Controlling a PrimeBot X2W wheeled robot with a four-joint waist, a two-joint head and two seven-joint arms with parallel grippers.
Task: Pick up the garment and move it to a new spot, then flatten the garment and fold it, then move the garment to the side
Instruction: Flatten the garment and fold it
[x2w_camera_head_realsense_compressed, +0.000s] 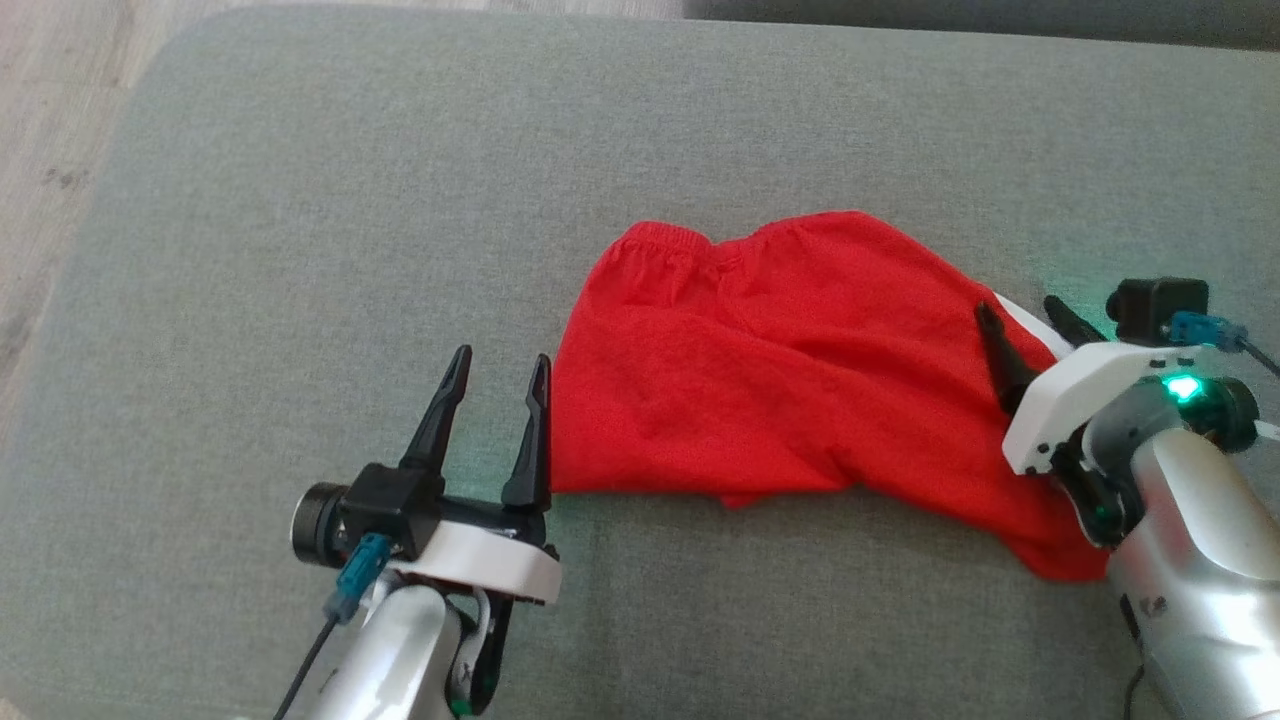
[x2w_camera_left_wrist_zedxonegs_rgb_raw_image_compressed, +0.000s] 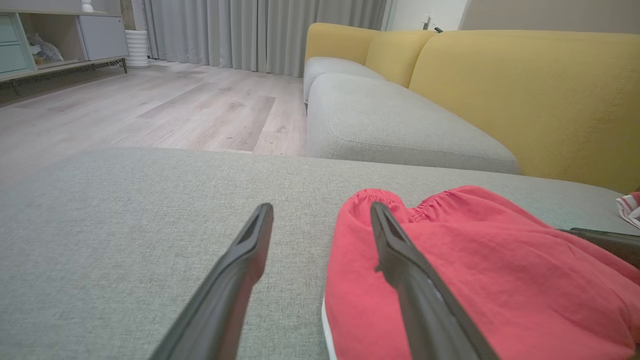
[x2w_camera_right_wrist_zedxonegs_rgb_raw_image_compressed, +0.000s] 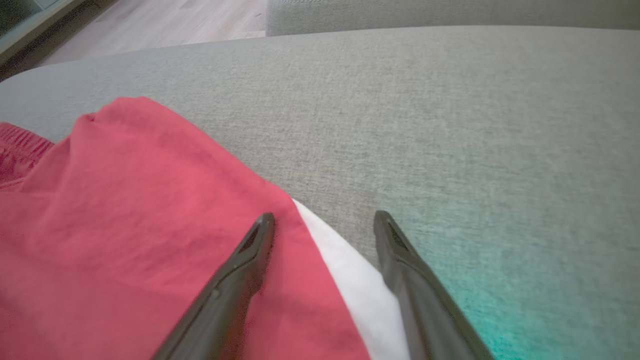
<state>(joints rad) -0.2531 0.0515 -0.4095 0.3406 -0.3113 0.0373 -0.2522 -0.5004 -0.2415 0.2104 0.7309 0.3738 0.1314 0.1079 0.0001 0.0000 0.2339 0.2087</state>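
Both released: left claw (x2w_camera_head_realsense_compressed: 501, 356), right claw (x2w_camera_head_realsense_compressed: 1018, 305) at garment (x2w_camera_head_realsense_compressed: 790, 390) edges, grey cushion (x2w_camera_head_realsense_compressed: 350, 200); wood floor (x2w_camera_left_wrist_zedxonegs_rgb_raw_image_compressed: 150, 110), yellow sofa (x2w_camera_left_wrist_zedxonegs_rgb_raw_image_compressed: 525, 90)

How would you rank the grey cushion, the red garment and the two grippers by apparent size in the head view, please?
1. grey cushion
2. red garment
3. left gripper and right gripper: alike, unranked.

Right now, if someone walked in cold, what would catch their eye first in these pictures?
The red garment, lying rumpled on the grey cushion right of centre. Flanking it, the open left tool sits at its left edge and the open right tool over its white-trimmed right edge. Beyond, a yellow sofa back stands out.
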